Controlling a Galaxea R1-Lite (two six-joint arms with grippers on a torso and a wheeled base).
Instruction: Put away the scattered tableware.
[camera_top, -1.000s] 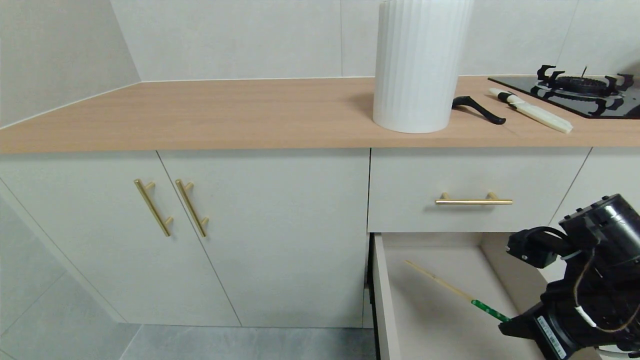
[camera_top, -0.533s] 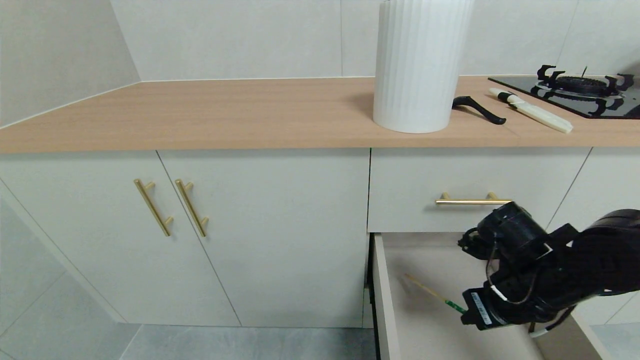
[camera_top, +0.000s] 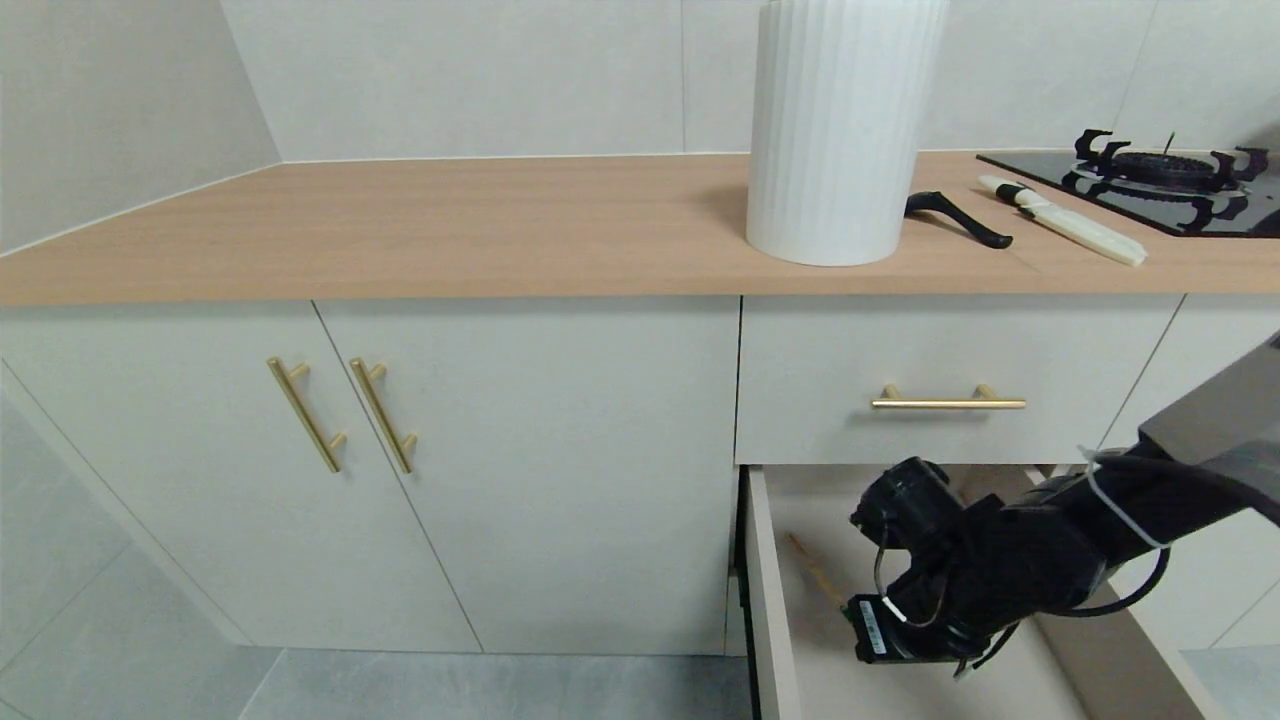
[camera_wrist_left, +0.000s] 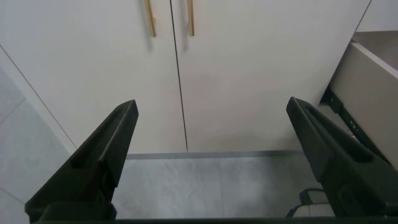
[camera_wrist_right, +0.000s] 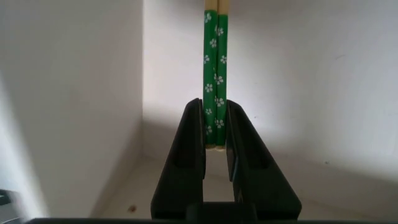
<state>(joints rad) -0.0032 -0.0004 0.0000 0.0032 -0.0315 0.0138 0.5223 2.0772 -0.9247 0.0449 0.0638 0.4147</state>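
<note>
Right gripper (camera_wrist_right: 214, 121) is pinching a pair of green-patterned chopsticks (camera_wrist_right: 215, 68) by the butt end, inside the open drawer (camera_top: 768, 560) at my 5 o'clock, tips toward 10 o'clock. Not released, so I'd call that item nearly stowed. Left on the table (camera_top: 450, 230) at 2 o'clock: a white knife (camera_top: 1065, 222) and a black-handled utensil (camera_top: 960, 222), its head hidden behind the white ribbed canister (camera_top: 840, 130). Left gripper (camera_wrist_left: 211, 162) is spread wide, empty. The drawer front is cut off, and I can't tell if the chopsticks touch its floor.

Black right arm (camera_top: 1010, 575), wedge-shaped jaws, looped cable (camera_top: 1152, 585), white tie (camera_top: 1106, 491), white label (camera_top: 867, 626).
</note>
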